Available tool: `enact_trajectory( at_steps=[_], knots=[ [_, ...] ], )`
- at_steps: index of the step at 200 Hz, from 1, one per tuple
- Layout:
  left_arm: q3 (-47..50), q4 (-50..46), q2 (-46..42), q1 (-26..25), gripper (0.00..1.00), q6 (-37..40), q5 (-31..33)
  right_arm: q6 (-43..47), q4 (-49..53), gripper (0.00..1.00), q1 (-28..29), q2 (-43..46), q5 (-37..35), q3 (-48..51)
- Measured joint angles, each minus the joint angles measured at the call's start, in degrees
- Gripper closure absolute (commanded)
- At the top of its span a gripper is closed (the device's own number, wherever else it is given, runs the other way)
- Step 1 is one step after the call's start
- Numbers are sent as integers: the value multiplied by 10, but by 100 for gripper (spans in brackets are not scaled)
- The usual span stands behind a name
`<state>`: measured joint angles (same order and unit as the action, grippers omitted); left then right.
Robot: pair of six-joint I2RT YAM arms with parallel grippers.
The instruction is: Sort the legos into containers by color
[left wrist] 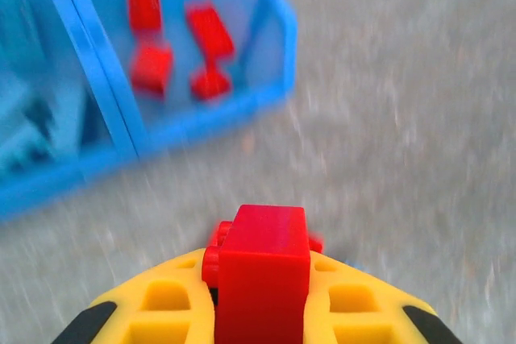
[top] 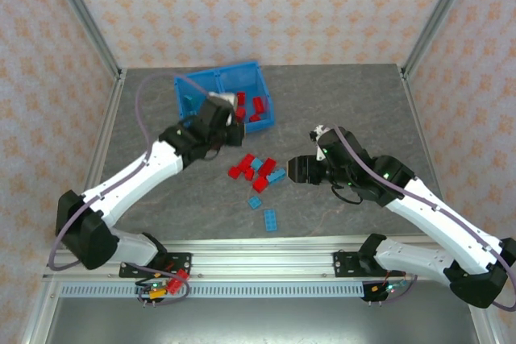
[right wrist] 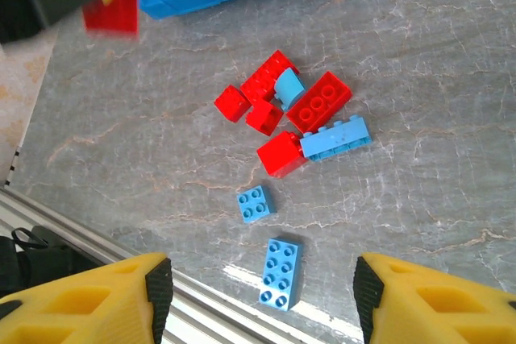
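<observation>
1. I am watching the grey table (top: pixel 339 102), which is carrying everything and spreading out under both claws.
2. The blue bin (top: pixel 184 84) is sitting just beyond the left claw (top: pixel 234 116). The compartment nearer that claw is holding red legos (left wrist: pixel 211 38), and the one farther from it is holding light blue legos (left wrist: pixel 24 138).
3. The left claw is hovering close to the bin's near wall, pressed together and pinching a red brick (left wrist: pixel 262 267).
4. The right claw (right wrist: pixel 262 283) is hanging spread and gripping nothing, well apart from the bin.
5. A loose cluster of legos (top: pixel 256 172) is lying on the table ahead of the right claw and on the near side of the left claw. In it, a long red brick (right wrist: pixel 320 101) is lying beside a long light blue brick (right wrist: pixel 336 137), which is touching a red cube (right wrist: pixel 281 153).
6. An eight-stud light blue brick (right wrist: pixel 280 273) is lying to the near left of the right claw.
7. A four-stud light blue brick (right wrist: pixel 254 204) is lying just ahead of it, between that brick and the cluster.
</observation>
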<state>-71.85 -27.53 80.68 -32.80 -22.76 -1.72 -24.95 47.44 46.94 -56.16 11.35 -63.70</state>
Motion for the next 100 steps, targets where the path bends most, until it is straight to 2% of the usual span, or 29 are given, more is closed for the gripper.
enact_trajectory(
  at_steps=[19, 66, 88, 100],
  knots=[
    [-95, 20, 83, 34, 94, 20, 20, -4, -2, 37, 0, 1, -3, 0],
    [-358, 23, 376, 88, 93, 39, 40, -14, -3, 37, 0, 23, -15, 0],
    [-426, 7, 468, 96, 85, 30, 38, -17, -1, 37, 0, 36, -24, 0],
    [-444, -3, 500, 97, 75, 23, 36, -19, 2, 37, 0, 40, -26, 0]
  ],
)
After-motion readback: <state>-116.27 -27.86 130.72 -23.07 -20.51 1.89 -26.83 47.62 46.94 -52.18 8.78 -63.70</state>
